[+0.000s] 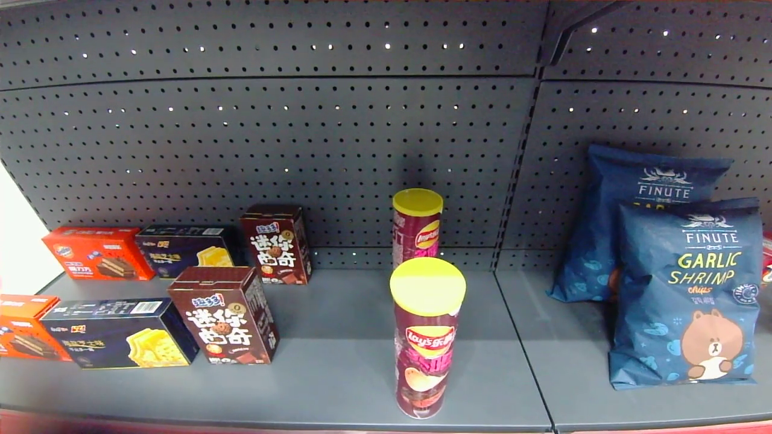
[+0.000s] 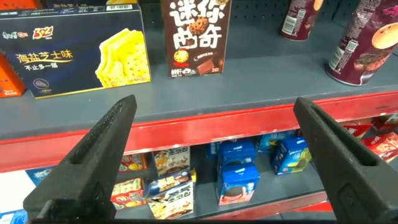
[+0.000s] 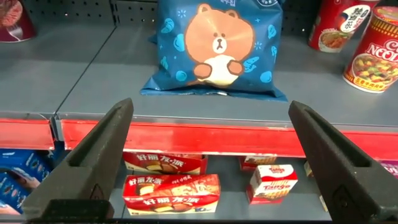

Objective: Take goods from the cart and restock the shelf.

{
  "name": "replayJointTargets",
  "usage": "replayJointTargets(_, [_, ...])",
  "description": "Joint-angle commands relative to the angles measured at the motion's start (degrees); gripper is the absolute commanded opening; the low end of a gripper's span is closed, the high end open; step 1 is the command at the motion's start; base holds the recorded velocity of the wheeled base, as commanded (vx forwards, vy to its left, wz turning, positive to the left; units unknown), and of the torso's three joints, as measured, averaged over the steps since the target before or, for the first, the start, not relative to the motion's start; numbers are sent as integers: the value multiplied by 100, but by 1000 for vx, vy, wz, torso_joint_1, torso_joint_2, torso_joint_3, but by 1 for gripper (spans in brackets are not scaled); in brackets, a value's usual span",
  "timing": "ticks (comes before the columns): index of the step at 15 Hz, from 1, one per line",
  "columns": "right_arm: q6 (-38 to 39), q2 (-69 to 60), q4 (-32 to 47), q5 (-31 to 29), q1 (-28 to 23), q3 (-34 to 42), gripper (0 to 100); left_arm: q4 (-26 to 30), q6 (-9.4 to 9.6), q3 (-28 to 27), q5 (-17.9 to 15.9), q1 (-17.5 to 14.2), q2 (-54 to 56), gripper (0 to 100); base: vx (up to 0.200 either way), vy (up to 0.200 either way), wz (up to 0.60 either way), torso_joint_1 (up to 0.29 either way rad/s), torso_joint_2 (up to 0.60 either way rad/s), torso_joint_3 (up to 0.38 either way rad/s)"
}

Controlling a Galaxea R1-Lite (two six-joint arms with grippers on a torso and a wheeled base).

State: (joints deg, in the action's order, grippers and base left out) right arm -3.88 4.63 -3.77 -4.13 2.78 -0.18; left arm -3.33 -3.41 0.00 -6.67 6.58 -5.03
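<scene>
The shelf (image 1: 338,337) carries goods in paired rows running near to far. At the middle stand two upright chip cans with yellow lids – the near can (image 1: 425,337) close to the front edge, the far can (image 1: 417,226) by the pegboard back. To their left come two brown cookie boxes (image 1: 224,316), then two navy cracker boxes (image 1: 117,333), then two orange boxes (image 1: 96,253) at the far left. On the right, two blue snack bags (image 1: 687,295) stand upright, the near one overlapping the one behind.

The left gripper (image 2: 214,104) hangs in front of the shelf's red front edge (image 2: 249,121), facing the navy and brown boxes – its jaws are spread wide and hold nothing. The right gripper (image 3: 211,106) sits before the bear-printed bag, jaws likewise wide apart and empty, with noodle cups (image 3: 376,50) to the right.
</scene>
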Motion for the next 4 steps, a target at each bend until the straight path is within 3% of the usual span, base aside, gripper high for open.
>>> replayJointTargets(1, [-17, 20, 8, 79, 3, 1, 100, -1, -1, 0, -1, 1, -15, 100, 0, 0, 0, 0, 0, 0])
replayJointTargets(4, [10, 20, 25, 167, 3, -8, 100, -1, -1, 0, -1, 1, -24, 100, 0, 0, 0, 0, 0, 0])
